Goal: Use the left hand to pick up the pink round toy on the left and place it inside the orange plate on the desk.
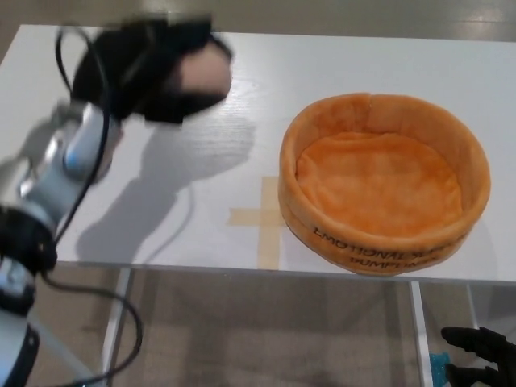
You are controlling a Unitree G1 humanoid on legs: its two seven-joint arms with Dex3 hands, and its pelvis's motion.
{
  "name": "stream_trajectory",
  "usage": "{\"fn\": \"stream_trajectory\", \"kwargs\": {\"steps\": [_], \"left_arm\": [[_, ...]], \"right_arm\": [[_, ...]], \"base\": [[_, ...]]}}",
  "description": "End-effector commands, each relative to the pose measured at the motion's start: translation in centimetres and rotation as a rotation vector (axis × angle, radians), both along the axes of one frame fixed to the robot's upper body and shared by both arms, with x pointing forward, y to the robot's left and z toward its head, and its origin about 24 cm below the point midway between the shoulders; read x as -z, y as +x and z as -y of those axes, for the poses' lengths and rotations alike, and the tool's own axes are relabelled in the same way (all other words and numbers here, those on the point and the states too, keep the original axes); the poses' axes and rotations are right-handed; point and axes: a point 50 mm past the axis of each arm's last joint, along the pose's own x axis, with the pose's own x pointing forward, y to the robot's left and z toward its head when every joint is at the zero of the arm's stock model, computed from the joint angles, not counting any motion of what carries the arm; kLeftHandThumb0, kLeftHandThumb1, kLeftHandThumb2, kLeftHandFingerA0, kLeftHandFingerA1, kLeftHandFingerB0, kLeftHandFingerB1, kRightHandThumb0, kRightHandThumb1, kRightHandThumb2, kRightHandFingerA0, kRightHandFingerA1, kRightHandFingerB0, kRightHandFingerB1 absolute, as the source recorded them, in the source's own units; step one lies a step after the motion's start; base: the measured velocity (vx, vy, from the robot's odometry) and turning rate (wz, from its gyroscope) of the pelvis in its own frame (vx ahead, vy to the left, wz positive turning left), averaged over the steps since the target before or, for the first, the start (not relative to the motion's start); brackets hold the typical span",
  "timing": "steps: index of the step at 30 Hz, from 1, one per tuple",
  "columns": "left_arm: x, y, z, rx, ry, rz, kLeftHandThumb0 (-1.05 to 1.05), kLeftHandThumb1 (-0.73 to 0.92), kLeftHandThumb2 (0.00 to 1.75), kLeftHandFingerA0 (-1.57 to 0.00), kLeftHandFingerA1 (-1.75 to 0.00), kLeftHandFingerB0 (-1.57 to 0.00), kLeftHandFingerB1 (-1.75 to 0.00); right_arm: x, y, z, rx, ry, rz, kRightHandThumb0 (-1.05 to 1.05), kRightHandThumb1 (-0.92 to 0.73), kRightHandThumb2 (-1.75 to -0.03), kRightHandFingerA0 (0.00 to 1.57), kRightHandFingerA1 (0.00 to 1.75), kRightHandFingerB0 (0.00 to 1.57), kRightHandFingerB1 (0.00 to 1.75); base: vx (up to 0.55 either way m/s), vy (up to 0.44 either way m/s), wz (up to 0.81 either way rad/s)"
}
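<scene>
The left robot hand [153,68], gripping the pink round toy [203,71], carries it above the tabletop [322,56]; next, across to the orange plate [384,234].

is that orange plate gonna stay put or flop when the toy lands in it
The orange plate looks plush, so its wall probably gives a little. It sits flat and wide on the desk, so tipping seems unlikely. The pink round toy looks light in the left hand.

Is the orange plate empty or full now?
Empty. Only bare orange fabric shows inside the plate; the pink toy is in the left hand, above the table.
</scene>
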Motion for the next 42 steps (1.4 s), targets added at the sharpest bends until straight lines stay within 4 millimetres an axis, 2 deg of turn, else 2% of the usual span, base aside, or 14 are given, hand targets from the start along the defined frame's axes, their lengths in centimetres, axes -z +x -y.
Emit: {"fn": "stream_trajectory", "kwargs": {"steps": [1, 2, 4, 7, 22, 23, 26, 27, 31, 32, 33, 34, 35, 42], "left_arm": [[-4.3, 0.1, 2.9, 0.058, 0.063, 0.143, -0.34, 0.77, 0.65, -0.87, -1.73, -0.76, -1.18], [-4.8, 0.1, 3.7, 0.079, 0.060, 0.153, -0.27, 0.77, 0.68, -0.95, -1.61, -0.93, -0.73], [-5.3, 0.0, 4.6, 0.102, 0.055, 0.158, -0.27, 0.77, 0.68, -0.95, -1.61, -0.93, -0.73], [-5.8, 0.1, 6.5, 0.126, 0.094, 0.160, -0.25, 0.76, 0.64, -0.84, -1.70, -0.70, -1.37], [-1.4, -0.9, 13.9, 0.259, 0.209, 0.074, -0.27, 0.70, 0.62, -0.81, -1.67, -0.75, -1.11], [-0.9, -1.0, 14.2, 0.265, 0.210, 0.065, -0.34, 0.66, 0.64, -0.93, -1.58, -0.82, -0.52], [0.0, -1.1, 14.7, 0.267, 0.226, 0.053, -0.33, 0.71, 0.61, -0.94, -1.57, -0.88, -0.54], [0.6, -1.1, 14.7, 0.265, 0.242, 0.038, -0.28, 0.77, 0.67, -0.85, -1.64, -0.83, -0.91], [2.1, -1.2, 14.7, 0.262, 0.262, -0.011, -0.26, 0.79, 0.63, -0.87, -1.62, -0.85, -0.79], [2.7, -1.1, 14.7, 0.258, 0.267, -0.067, -0.30, 0.66, 0.59, -0.73, -1.07, -0.59, -0.39], [2.8, -1.0, 14.6, 0.258, 0.268, -0.082, -0.30, 0.66, 0.59, -0.73, -1.07, -0.59, -0.39], [3.2, -0.8, 14.6, 0.246, 0.327, -0.163, -0.62, 0.51, 0.56, 0.00, -0.13, 0.00, -0.24], [3.8, -0.5, 14.6, 0.228, 0.406, -0.267, -0.73, 0.44, 0.80, 0.00, 0.00, 0.00, -0.09], [4.1, -0.4, 14.6, 0.222, 0.459, -0.401, -1.04, 0.55, 0.69, 0.00, 0.00, 0.00, -0.03]], "right_arm": [[0.3, -0.3, -0.1, 0.003, 0.005, -0.027, -0.18, -0.69, -0.60, 0.65, 0.57, 0.63, 0.48], [0.3, -0.3, -0.1, 0.004, 0.004, -0.026, -0.17, -0.68, -0.60, 0.65, 0.58, 0.63, 0.48], [0.3, -0.2, -0.1, 0.006, 0.004, -0.025, -0.17, -0.68, -0.60, 0.65, 0.58, 0.63, 0.48], [0.2, -0.1, -0.1, 0.009, 0.014, -0.020, -0.17, -0.68, -0.60, 0.65, 0.59, 0.63, 0.49], [0.0, 0.4, -0.4, -0.004, 0.018, -0.012, -0.19, -0.68, -0.59, 0.65, 0.58, 0.63, 0.48], [-0.1, 0.6, -0.4, -0.009, 0.013, -0.010, -0.19, -0.69, -0.59, 0.66, 0.58, 0.63, 0.48], [-0.3, 0.8, -0.4, -0.014, 0.008, -0.009, -0.20, -0.69, -0.59, 0.66, 0.58, 0.63, 0.47], [-0.3, 0.9, -0.4, -0.016, 0.007, -0.009, -0.19, -0.69, -0.60, 0.65, 0.58, 0.63, 0.48], [-0.3, 0.9, -0.4, -0.022, 0.008, -0.010, -0.18, -0.69, -0.60, 0.65, 0.57, 0.63, 0.48], [-0.3, 0.8, -0.4, -0.028, 0.005, -0.007, -0.18, -0.70, -0.60, 0.65, 0.59, 0.63, 0.48], [-0.3, 0.8, -0.4, -0.030, 0.004, -0.006, -0.18, -0.70, -0.60, 0.65, 0.59, 0.63, 0.48], [-0.3, 0.8, -0.4, -0.027, 0.005, -0.009, -0.17, -0.70, -0.60, 0.66, 0.58, 0.64, 0.48], [-0.2, 0.8, -0.4, -0.023, 0.006, -0.014, -0.18, -0.69, -0.60, 0.65, 0.57, 0.63, 0.48], [-0.2, 0.8, -0.4, -0.027, 0.007, -0.012, -0.18, -0.69, -0.60, 0.64, 0.55, 0.62, 0.48]], "base": [[0.00, 0.000, 0.00], [0.00, 0.000, 0.00], [0.00, 0.000, 0.00], [0.00, 0.000, 0.00], [0.00, 0.000, 0.00], [0.00, 0.000, 0.00], [0.00, 0.000, 0.00], [0.00, 0.000, 0.00], [0.00, 0.000, 0.00], [0.00, 0.000, 0.00], [0.00, 0.000, 0.00], [0.00, 0.000, 0.00], [0.00, 0.000, 0.00], [0.00, 0.000, 0.00]]}}
